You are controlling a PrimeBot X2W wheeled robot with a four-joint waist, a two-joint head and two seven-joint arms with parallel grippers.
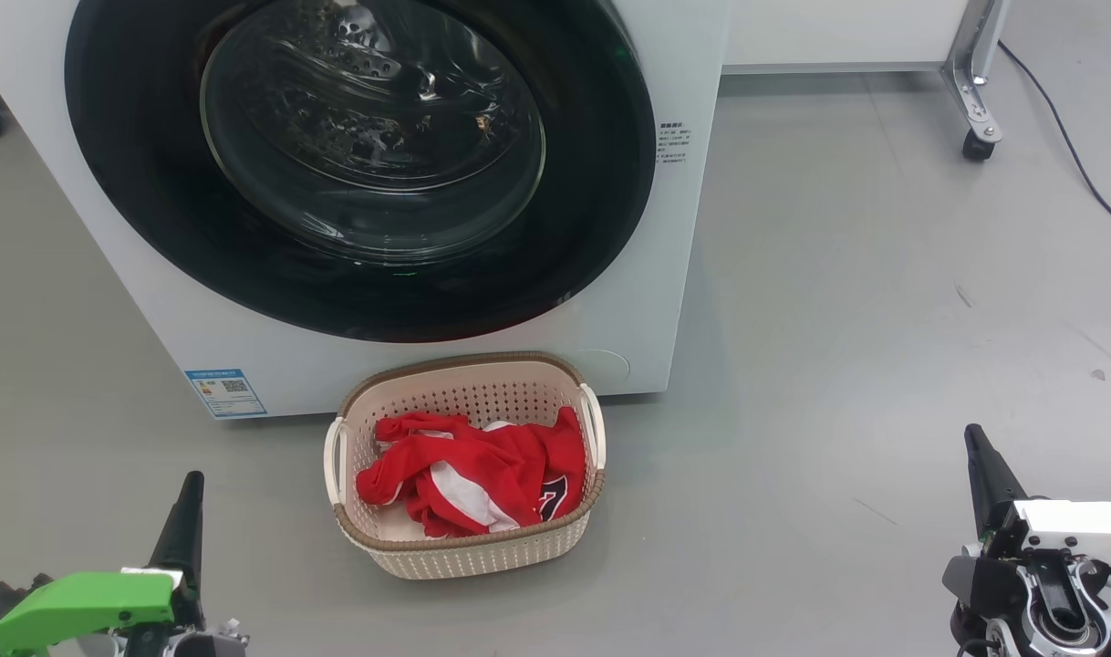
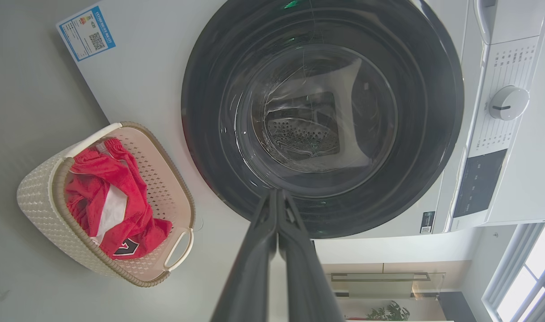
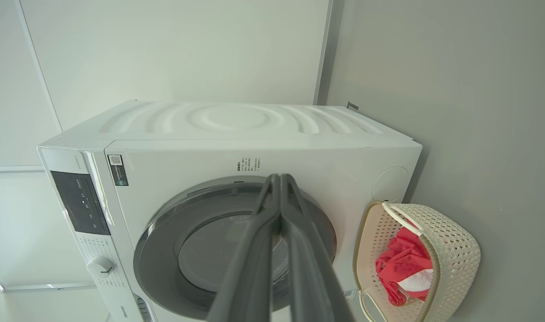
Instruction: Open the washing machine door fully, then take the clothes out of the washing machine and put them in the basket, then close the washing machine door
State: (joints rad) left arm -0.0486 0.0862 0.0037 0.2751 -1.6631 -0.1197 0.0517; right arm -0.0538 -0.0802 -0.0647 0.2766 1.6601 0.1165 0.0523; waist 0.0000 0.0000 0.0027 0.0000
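The white washing machine (image 1: pixel 200 328) (image 3: pixel 236 129) stands ahead with its round black door (image 1: pixel 136 164) (image 2: pixel 210 112) (image 3: pixel 165 232) closed flat against the front. The cream basket (image 1: pixel 482 552) (image 2: pixel 35 197) (image 3: pixel 456 250) sits on the floor right before it, holding the red clothes (image 1: pixel 482 465) (image 2: pixel 102 179) (image 3: pixel 402 264) with white trim. My left gripper (image 1: pixel 189 497) (image 2: pixel 277 192) is shut and empty at the lower left, well clear of the basket. My right gripper (image 1: pixel 975 438) (image 3: pixel 279 176) is shut and empty at the lower right.
Grey floor (image 1: pixel 838 319) spreads to the right of the machine. A metal frame leg on a caster (image 1: pixel 975 137) stands at the back right, with a black cable (image 1: pixel 1075 155) trailing beside it. The control panel and dial (image 2: pixel 507 103) sit above the door.
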